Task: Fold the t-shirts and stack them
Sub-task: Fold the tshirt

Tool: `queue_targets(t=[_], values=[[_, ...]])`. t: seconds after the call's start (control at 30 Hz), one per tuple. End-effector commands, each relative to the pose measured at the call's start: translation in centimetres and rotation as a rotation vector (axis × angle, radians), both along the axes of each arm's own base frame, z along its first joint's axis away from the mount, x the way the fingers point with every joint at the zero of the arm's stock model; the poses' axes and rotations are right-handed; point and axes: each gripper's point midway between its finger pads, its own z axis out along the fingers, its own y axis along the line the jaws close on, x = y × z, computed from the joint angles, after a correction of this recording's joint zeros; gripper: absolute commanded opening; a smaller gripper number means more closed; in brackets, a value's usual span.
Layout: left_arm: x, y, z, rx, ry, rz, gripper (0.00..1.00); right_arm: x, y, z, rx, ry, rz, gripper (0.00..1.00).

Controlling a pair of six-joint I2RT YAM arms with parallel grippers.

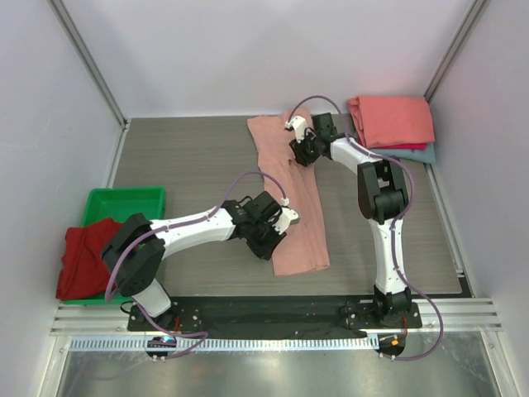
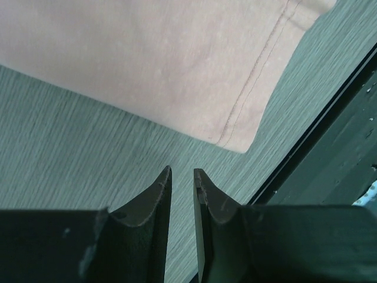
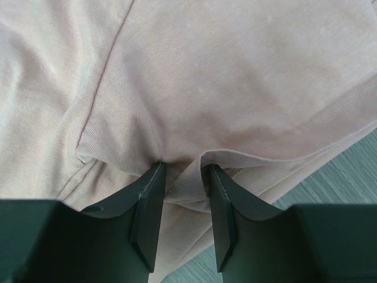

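Grey wood-grain table (image 1: 190, 157) between plain white walls, and in the middle of it lay your dusty-pink t-shirt (image 1: 302, 215), folded lengthwise into one long strip running from the far side toward the arms. Your right fingers (image 3: 150, 200) were at that strip's far end, parted around a bunched fold of the pink cloth; the wrist view showed fabric lying loose between them. Your left fingers (image 2: 156, 200) were at the strip's near end, on its left side. They were a narrow slit apart with nothing between them, poised over bare table just off the hem corner and not touching the cloth.

Now the score. Off to the far right of the pink strip, the coral-red t-shirt (image 1: 393, 120) sat folded on top of the crimson and blue-grey t-shirts (image 1: 421, 155), a three-high stack that looked finished. Well off to the strip's left, the dark red t-shirt (image 1: 83, 256) lay crumpled and unfolded, draped partly over the green tray (image 1: 124, 198).

By my reckoning you were about halfway: three stacked, one mid-fold, one untouched. The pink one needed its crosswise folds and a trip to the stack. After that, the dark red one would start from scratch. Your left side had no hold, so it wanted a grip on that hem first.
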Motion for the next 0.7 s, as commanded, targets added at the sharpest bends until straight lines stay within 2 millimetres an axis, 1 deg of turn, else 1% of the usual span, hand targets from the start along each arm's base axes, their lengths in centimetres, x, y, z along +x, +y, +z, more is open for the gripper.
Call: queue_targets(t=[0.0, 0.03, 0.07, 0.13, 0.17, 0.23, 0.27, 0.3, 0.37, 0.4, 0.43, 0.47, 0.5, 0.53, 0.57, 0.6, 0.63, 0.67], values=[[-0.2, 0.6, 0.9, -0.006, -0.031, -0.023, 0.22, -1.0, -0.1, 2.2, -0.009, 0.003, -0.039, 0.42], [0.1, 0.8, 1.1, 0.003, -0.054, -0.021, 0.22, -1.0, 0.0, 3.9, 0.002, -0.022, -0.042, 0.42], [0.2, 1.1, 1.8, 0.002, -0.073, -0.024, 0.22, -1.2, -0.3, 4.7, -0.003, -0.034, -0.049, 0.42], [0.9, 1.6, 2.9, 0.001, -0.110, -0.012, 0.22, -1.2, -0.5, 7.1, -0.002, -0.080, -0.056, 0.43], [1.5, 2.3, 3.8, 0.017, -0.153, 0.012, 0.22, -1.3, -0.8, 10.1, 0.005, -0.134, -0.069, 0.44], [3.2, 3.2, 5.3, 0.013, -0.191, 0.107, 0.23, -1.4, -1.6, 13.2, 0.016, -0.188, -0.102, 0.45], [4.0, 4.1, 6.2, 0.012, -0.196, 0.171, 0.25, -1.5, -2.6, 16.3, 0.039, -0.239, -0.139, 0.46], [6.2, 5.5, 7.2, -0.012, -0.165, 0.336, 0.26, -1.7, -3.2, 17.9, 0.063, -0.254, -0.167, 0.47], [8.2, 7.5, 8.4, -0.046, -0.091, 0.548, 0.32, -2.5, -4.8, 19.4, 0.185, -0.198, -0.297, 0.50], [10.0, 9.5, 8.8, -0.090, -0.010, 0.752, 0.34, -3.1, -6.7, 21.5, 0.269, -0.187, -0.338, 0.52], [10.6, 10.4, 8.9, -0.110, 0.038, 0.839, 0.37, -4.1, -7.6, 20.7, 0.335, -0.113, -0.390, 0.56], [10.9, 11.0, 9.2, -0.125, 0.087, 0.906, 0.44, -5.4, -7.8, 20.4, 0.438, -0.005, -0.462, 0.57], [11.6, 11.8, 9.2, -0.141, 0.123, 0.979, 0.47, -6.6, -8.9, 20.6, 0.521, 0.069, -0.471, 0.58], [11.8, 11.7, 9.3, -0.154, 0.140, 1.012, 0.49, -8.3, -8.9, 18.8, 0.555, 0.171, -0.481, 0.59], [12.2, 11.1, 9.6, -0.186, 0.148, 1.007, 0.49, -10.3, -8.9, 17.2, 0.566, 0.284, -0.500, 0.58], [12.2, 10.4, 9.6, -0.212, 0.168, 1.000, 0.49, -12.0, -8.5, 16.2, 0.574, 0.366, -0.506, 0.58], [11.8, 9.4, 9.5, -0.237, 0.207, 0.974, 0.50, -14.4, -7.6, 14.8, 0.586, 0.465, -0.480, 0.58], [11.5, 9.0, 8.9, -0.241, 0.229, 0.971, 0.51, -16.5, -7.3, 13.7, 0.581, 0.555, -0.483, 0.58]])
